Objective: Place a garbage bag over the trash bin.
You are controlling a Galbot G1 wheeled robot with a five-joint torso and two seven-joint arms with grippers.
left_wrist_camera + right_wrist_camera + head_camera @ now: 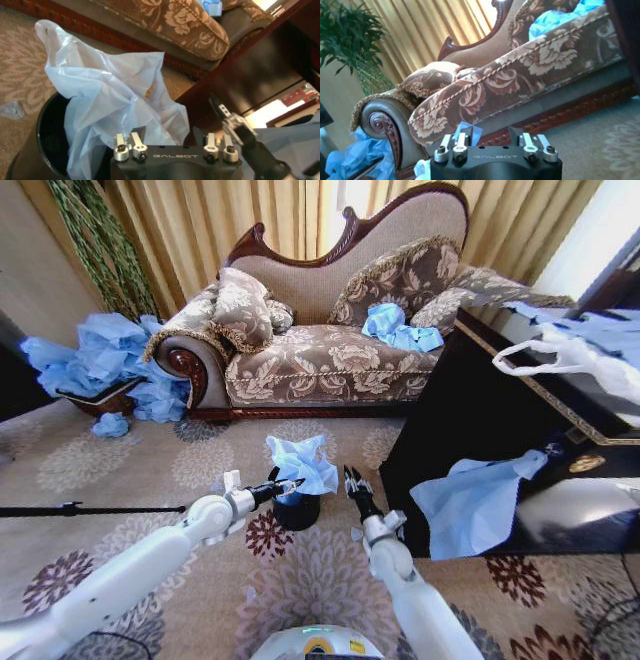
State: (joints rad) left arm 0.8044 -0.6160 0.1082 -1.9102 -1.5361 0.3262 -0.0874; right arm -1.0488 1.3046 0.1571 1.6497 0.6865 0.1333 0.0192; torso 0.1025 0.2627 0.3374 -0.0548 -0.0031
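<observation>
On the patterned carpet before the sofa, small round black trash bin (296, 510), thin light-blue plastic garbage bag (303, 461) bunched over it, left gripper (284, 489) fingers closing on the film, right gripper (353, 481) beside, fingers released.

"GALBOT" on both end effector (176, 155) housings

Left arm stretched forward and inward, its tool (290, 485) level with fingers apart; right arm straight ahead, its tool (353, 480) raised with fingertips up.

Garbage bag (107, 99) bunched over trash bin (47, 142)
</observation>
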